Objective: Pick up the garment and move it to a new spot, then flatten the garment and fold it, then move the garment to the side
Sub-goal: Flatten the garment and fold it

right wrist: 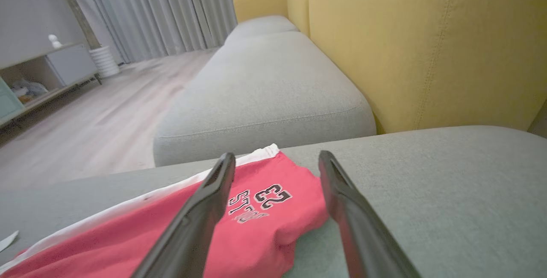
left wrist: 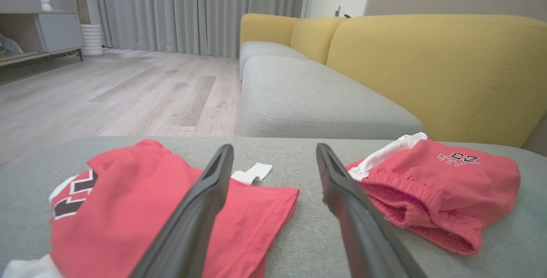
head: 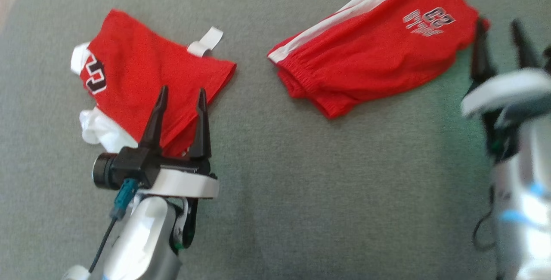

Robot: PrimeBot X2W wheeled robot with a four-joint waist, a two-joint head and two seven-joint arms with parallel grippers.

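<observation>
Two red pieces are lying on the grey cushion: the jersey sits around 10 o'clock in the head view, and the shorts are up around 1 o'clock with the "23" print facing up. The left gripper hovers over the jersey's near edge, fingers spread and nothing in them. The right gripper is at 2 o'clock, just beside the shorts' corner, also spread and empty, though it's pretty blurry in the head view. My main worry is layers. Both pieces are doubled over, so a shallow pinch probably catches only the top sheet, and the thing peels open or drags crooked when lifted. The jersey also has white fabric poking out at 8 o'clock and a white tag sticking up at its far edge, and either could snag or flip. I can't tell for sure which piece is the one to move next, since each gripper is lined up on its own. Edge-wise, the shorts' white stripe runs close to the cushion's far edge, so a push toward 12 o'clock could tip them off. The middle and the whole 5 to 6 o'clock stretch look like the good open room for laying something flat.
</observation>
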